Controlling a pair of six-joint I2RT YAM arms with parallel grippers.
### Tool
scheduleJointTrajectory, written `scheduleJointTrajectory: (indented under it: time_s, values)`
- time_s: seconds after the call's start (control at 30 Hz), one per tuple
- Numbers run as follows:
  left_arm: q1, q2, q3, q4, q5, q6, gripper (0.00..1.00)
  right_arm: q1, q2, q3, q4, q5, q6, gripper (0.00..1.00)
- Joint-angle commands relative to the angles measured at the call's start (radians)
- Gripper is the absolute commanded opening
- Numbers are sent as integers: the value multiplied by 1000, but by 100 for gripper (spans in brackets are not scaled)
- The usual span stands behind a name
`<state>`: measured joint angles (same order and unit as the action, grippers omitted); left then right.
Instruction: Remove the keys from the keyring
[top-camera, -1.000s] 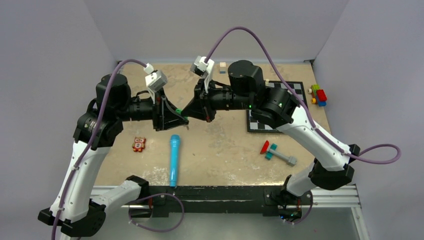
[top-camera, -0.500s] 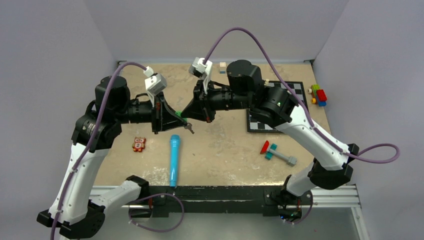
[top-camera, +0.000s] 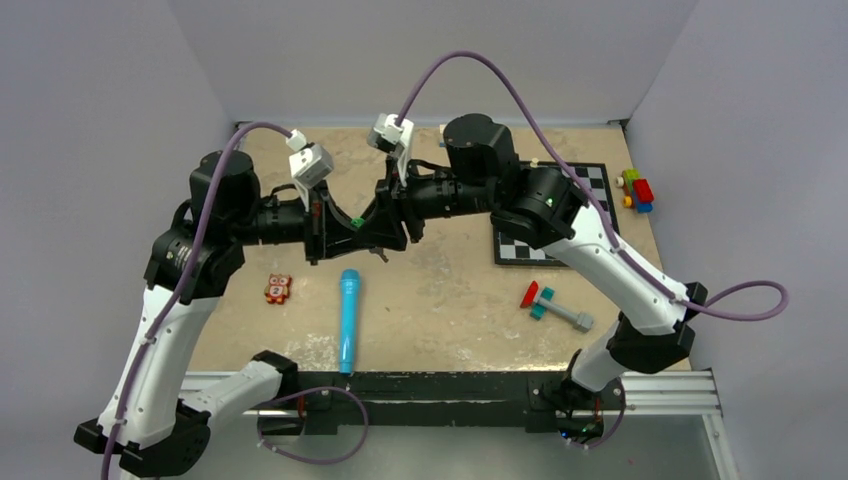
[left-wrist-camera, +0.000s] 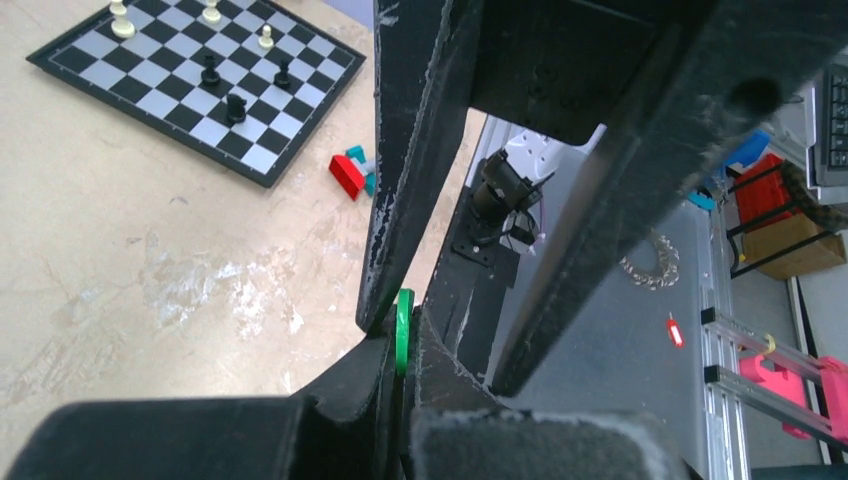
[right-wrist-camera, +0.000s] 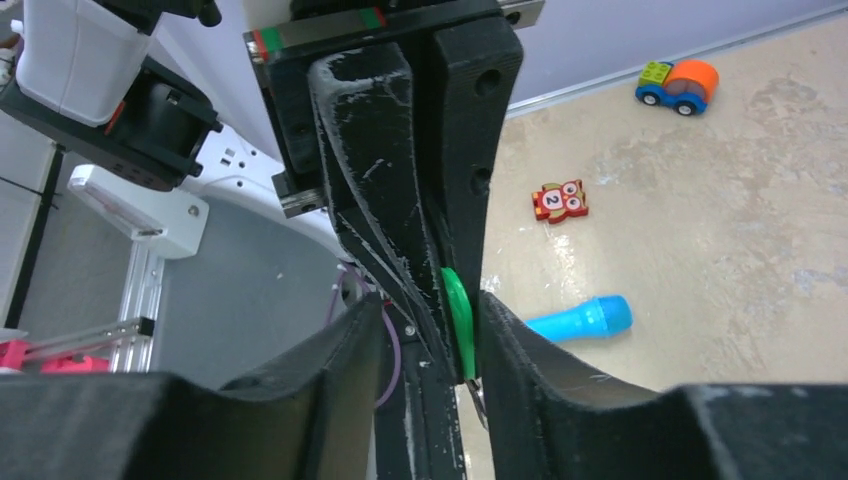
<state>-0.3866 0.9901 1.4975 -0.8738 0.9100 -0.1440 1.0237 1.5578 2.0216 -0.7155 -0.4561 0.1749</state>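
Observation:
Both grippers meet in mid-air above the table's middle. My left gripper (top-camera: 362, 232) is shut on a flat green key head (top-camera: 357, 221), seen edge-on between its fingertips in the left wrist view (left-wrist-camera: 403, 325). A small metal piece (top-camera: 381, 256) hangs below it; I cannot tell whether it is a ring or a key. My right gripper (top-camera: 376, 228) is open, and its jaws straddle the left fingertips and the green head (right-wrist-camera: 458, 320). Its right finger (right-wrist-camera: 500, 330) lies against or very near the green head.
On the table lie a blue toy microphone (top-camera: 348, 318), a small owl tile (top-camera: 278, 288), a red and teal toy (top-camera: 545, 303), a chessboard (top-camera: 520, 250) with pieces, a toy brick car (top-camera: 636, 190) at the right edge, and a small block (top-camera: 445, 134) at the back.
My right gripper has opened, and its jaws now sit around the left gripper's fingertips. The left gripper still holds the green key head in about the same place.

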Motion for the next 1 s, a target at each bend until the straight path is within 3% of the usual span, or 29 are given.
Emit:
scheduleJointTrajectory:
  time_s: [0.0, 0.17, 0.4, 0.67, 0.97]
  values:
    - [0, -6, -13, 143, -8, -65, 0, 13, 7, 65, -20, -31, 9, 48]
    - [0, -58, -111, 380, -44, -252, 0, -41, -56, 28, 60, 49, 80, 62]
    - [0, -73, -158, 683, -77, -533, 0, -272, -213, -206, 320, -95, 288, 62]
    - [0, -79, -118, 725, -136, -586, 0, -294, -205, -232, 404, -289, 355, 57]
    - [0, -68, -92, 746, -151, -624, 0, -292, -170, -222, 481, -400, 415, 49]
